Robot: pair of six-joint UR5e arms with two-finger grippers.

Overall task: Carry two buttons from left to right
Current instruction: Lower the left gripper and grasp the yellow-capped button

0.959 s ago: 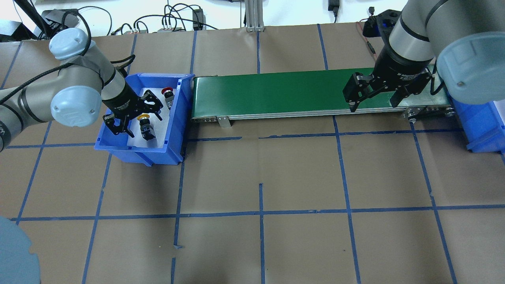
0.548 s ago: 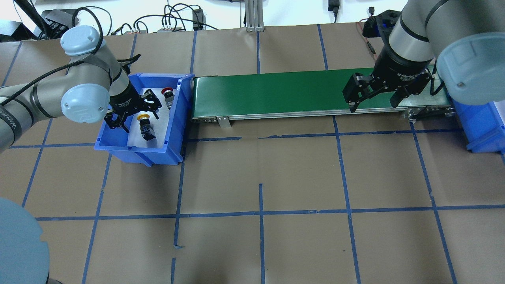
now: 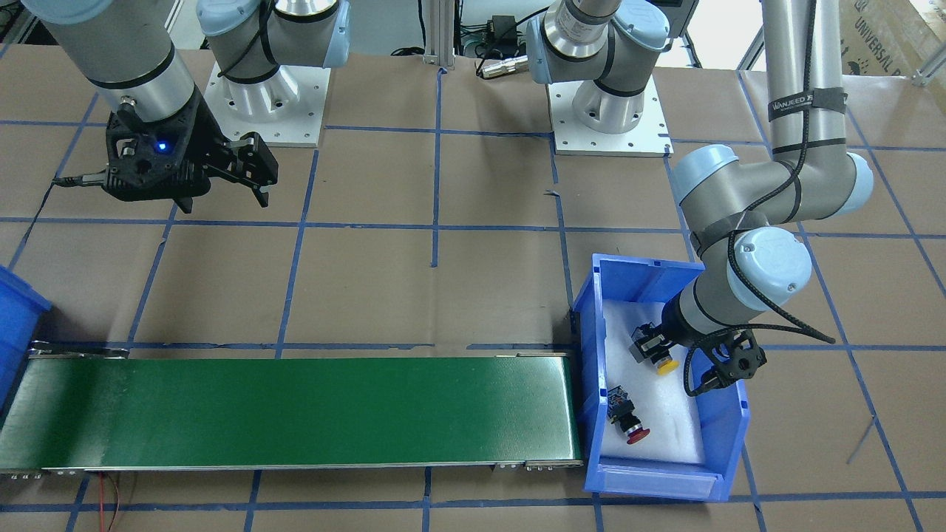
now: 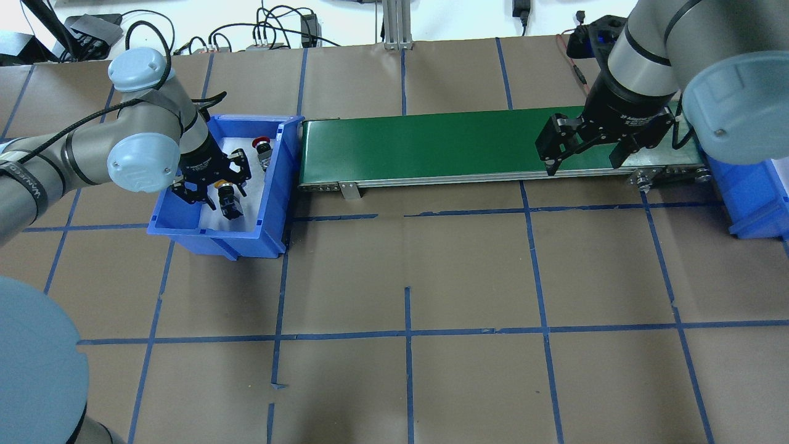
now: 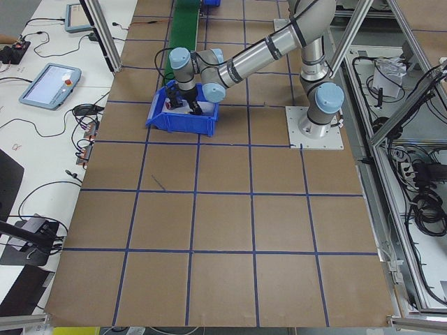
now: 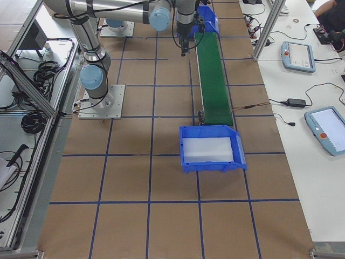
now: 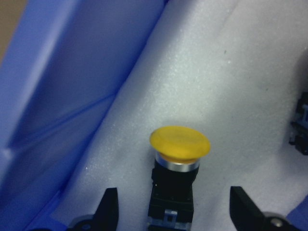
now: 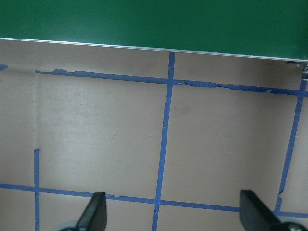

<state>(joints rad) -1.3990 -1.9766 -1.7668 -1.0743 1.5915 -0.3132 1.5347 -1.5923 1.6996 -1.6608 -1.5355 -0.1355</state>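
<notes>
The yellow button (image 7: 179, 144) lies on white foam in the left blue bin (image 4: 216, 235), cap toward the far wall; it also shows in the front view (image 3: 664, 362). My left gripper (image 7: 175, 211) is open, low in the bin, one finger on each side of the button's black body, not closed on it. In the overhead view this gripper (image 4: 212, 188) covers most of the yellow cap. The red button (image 4: 262, 147) lies apart near the bin's conveyor side (image 3: 628, 423). My right gripper (image 4: 582, 165) is open and empty, high above the bare table in front of the conveyor.
The green conveyor belt (image 4: 431, 145) runs from the left bin to a second blue bin (image 4: 758, 197) at the right, whose white foam floor (image 6: 207, 150) holds nothing. The bin's blue wall (image 7: 72, 86) stands close to my left finger.
My left arm has swung right and the gripper has come down over the yellow button, now straddling it. The right arm has not moved.
</notes>
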